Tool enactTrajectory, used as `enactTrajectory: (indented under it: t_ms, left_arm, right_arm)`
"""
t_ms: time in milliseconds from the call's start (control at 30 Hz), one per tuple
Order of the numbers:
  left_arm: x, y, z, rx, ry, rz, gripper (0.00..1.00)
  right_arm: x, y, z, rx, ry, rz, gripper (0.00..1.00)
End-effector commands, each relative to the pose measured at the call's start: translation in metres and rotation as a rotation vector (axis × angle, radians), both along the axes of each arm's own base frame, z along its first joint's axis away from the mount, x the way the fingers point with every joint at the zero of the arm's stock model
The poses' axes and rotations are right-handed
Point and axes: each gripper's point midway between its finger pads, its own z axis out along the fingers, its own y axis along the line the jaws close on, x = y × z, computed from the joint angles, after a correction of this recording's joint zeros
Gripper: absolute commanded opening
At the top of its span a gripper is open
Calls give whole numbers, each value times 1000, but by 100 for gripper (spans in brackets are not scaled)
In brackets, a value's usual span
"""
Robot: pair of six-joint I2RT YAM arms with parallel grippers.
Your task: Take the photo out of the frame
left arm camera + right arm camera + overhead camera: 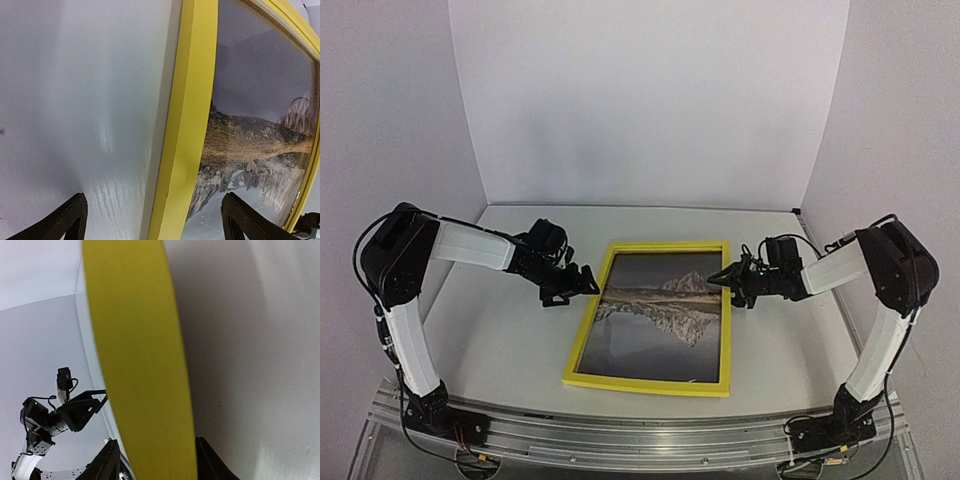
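A: Item: table (775, 345)?
B: Pale grey, matt top. Metal rail (650, 442) along its near edge.
A: Behind the table?
B: White back wall (650, 100), plain. Beside the table: left panel (380, 110), right panel (910, 110), white. Light even, soft.

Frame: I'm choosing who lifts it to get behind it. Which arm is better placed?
Probably the right: the right gripper sits close on both sides of the frame rail; the left gripper straddles its rail wide open.

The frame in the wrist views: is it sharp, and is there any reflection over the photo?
Left wrist: the frame looks bowed by the lens; a pale reflection veils the top of the photo. Right wrist: it is a soft, featureless yellow band. Top external: straight and evenly lit.
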Motion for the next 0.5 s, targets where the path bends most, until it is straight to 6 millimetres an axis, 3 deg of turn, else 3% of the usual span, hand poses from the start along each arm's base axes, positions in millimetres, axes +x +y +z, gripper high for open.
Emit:
enactTrajectory:
  t_ms: [0,300,467]
  left_arm:
    - [7,-17,-7,21,-31,-58,91]
    - [2,-11,-29,210,-25,-48,83]
    - [-3,-7,-34,303,-23,-47,74]
  right_arm:
    - [1,-17,5,-91,-18,-15,53]
    - [-21,-73,2,-453,60,-105,62]
    - [-33,-65,1,-507,78,-69,62]
